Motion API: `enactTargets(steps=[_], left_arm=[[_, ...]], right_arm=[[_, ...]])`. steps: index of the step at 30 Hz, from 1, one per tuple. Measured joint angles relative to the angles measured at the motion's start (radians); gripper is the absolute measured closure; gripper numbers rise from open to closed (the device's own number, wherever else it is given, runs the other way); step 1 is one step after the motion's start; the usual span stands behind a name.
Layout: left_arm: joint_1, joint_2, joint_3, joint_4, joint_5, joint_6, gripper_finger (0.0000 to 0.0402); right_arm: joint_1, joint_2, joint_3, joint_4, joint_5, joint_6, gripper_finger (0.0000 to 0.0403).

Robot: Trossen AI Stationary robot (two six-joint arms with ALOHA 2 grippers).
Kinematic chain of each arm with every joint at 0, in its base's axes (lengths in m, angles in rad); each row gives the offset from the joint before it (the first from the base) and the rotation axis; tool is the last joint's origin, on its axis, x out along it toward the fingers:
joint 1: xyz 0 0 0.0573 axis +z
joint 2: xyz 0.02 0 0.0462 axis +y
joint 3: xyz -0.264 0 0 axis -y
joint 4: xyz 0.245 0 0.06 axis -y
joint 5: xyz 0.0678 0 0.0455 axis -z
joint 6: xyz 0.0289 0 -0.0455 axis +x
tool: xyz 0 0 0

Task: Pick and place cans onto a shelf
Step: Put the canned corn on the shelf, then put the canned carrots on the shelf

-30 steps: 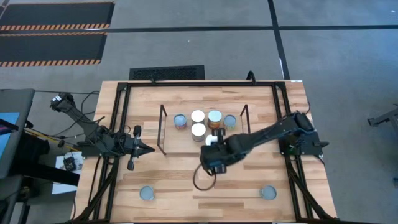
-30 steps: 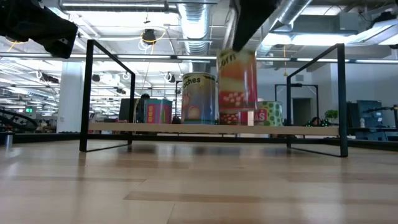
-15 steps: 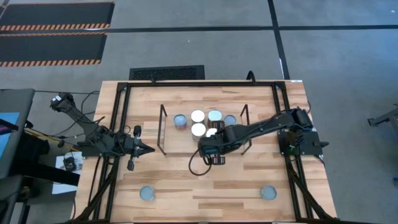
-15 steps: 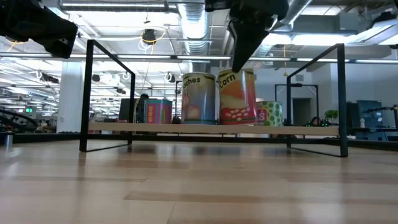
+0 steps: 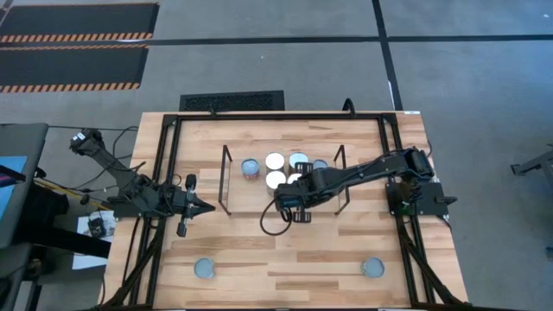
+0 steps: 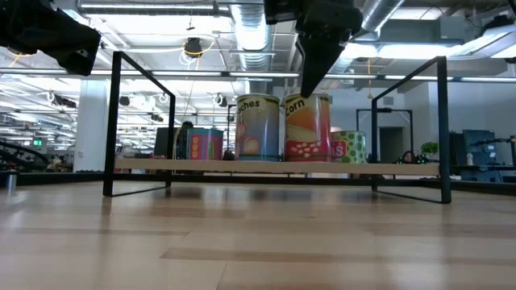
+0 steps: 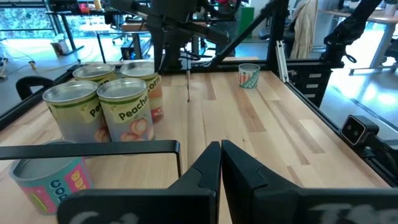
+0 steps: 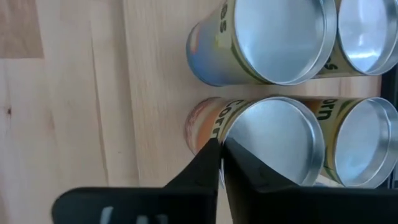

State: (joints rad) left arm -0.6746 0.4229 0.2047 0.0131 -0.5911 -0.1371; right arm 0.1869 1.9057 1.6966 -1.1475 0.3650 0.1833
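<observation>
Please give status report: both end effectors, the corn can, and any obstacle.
Right end effector directly above corn can, which stands on the shelf beside peaches can. Left end effector shut, idle left of shelf. Neighbouring cans crowd close.

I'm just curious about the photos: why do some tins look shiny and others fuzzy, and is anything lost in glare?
Right wrist view: the tin tops gleam pale, bright but not washed out. Left wrist view: the nearest tin is soft, too close to the lens, and the windows behind are washed out. Low view: ceiling lights glare, while the corn tin on the shelf reads clearly.
</observation>
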Motion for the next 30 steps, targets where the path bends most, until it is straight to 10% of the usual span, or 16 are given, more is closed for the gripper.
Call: enactTargets(steps=[17, 30], left_arm=[[0.000, 0.000, 0.000, 0.000, 0.000, -0.005, 0.0400], [0.000, 0.000, 0.000, 0.000, 0.000, -0.002, 0.0400]], right_arm=[[0.026, -0.017, -0.002, 0.002, 0.089, -0.003, 0.0321], [0.310, -0.195, -0.196, 0.340, 0.182, 0.030, 0.0395]])
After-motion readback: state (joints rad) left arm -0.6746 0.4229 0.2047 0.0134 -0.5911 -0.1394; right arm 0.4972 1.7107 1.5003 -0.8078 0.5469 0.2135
